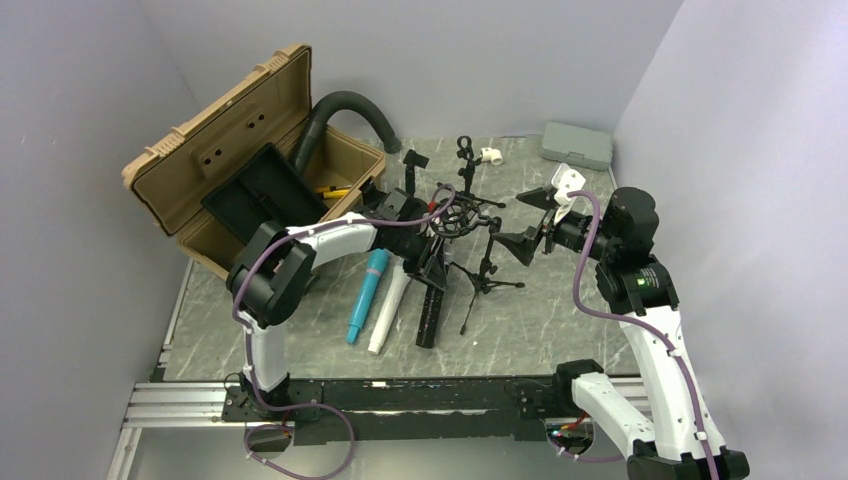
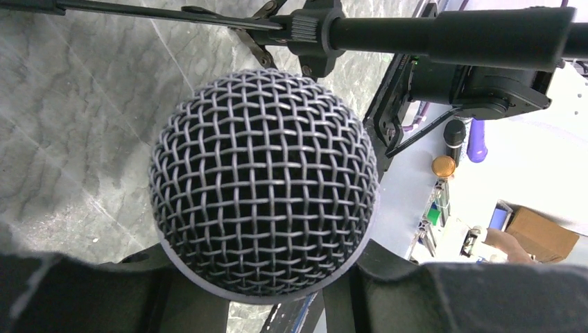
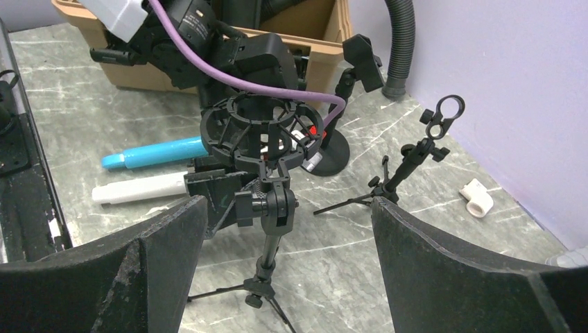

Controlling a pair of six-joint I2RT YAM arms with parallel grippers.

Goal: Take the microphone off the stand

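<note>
A microphone's round wire-mesh head [image 2: 263, 180] fills the left wrist view, and my left gripper [image 2: 263, 277] is shut on it, a black finger on each side of the head's lower rim. The microphone's body is hidden behind the head. The small black tripod stand [image 3: 269, 208] carries a ring-shaped shock mount [image 3: 260, 128], and my left gripper [image 1: 430, 235] is right against that mount [image 1: 455, 215]. Whether the microphone still sits inside the ring I cannot tell. My right gripper [image 3: 288, 208] is open, level with the stand's joint and a short way to its right [image 1: 525, 222].
An open tan case [image 1: 230, 170] with a black hose [image 1: 345, 110] stands at the back left. A blue cylinder [image 1: 367, 292] and a white cylinder [image 1: 388, 310] lie near the stand. A second small stand [image 3: 416, 152], a white pipe fitting [image 3: 477, 200] and a grey box [image 1: 577, 145] are behind.
</note>
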